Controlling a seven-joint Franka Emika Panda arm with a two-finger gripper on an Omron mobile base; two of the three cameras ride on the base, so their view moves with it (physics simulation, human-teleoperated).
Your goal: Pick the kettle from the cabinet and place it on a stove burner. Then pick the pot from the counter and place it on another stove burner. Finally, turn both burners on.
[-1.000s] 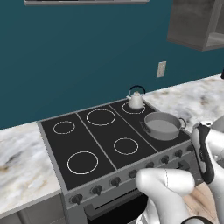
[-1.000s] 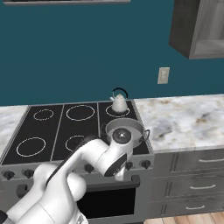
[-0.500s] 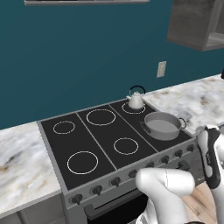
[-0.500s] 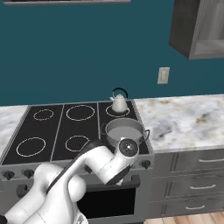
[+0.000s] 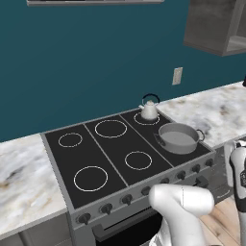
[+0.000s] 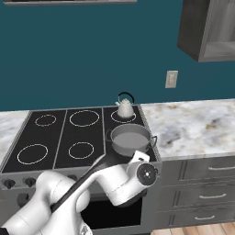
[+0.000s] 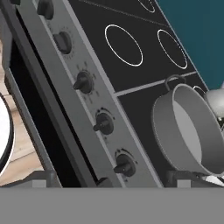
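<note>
Jaws held wide apart on the gripper [image 7: 111,180], with nothing between them. Hovered low, in front of and below the pot [image 5: 178,138], and faced the row of knobs [image 7: 104,124] under the cooktop [image 5: 96,149]. Found the pot seated on the ring nearest that row and the kettle [image 5: 149,109] on the ring just behind the pot, so judged both placements done and only the turning of two knobs left. Saw the main risk in choosing the wrong knob. All looked alike and sat close together, and nothing legible showed which one served the pot's ring or the ring behind it, so could have lit an empty ring to the pot's left. Feared too that such a wide spread might straddle two knobs at once, or slip off a small round knob while twisting if closed off-centre. Noted the pot's loop handle near the front edge. Judged that a lift of the hand there could nudge the pot off its ring and into the kettle. Judged the way to the knobs below the pot open, with nothing between them and the hand. Elsewhere, placed the counter [image 6: 193,126] to the pot's right, a wall outlet [image 6: 171,79] above and behind it, and the cabinet [image 6: 206,30] high to its right, its niche bare.
</note>
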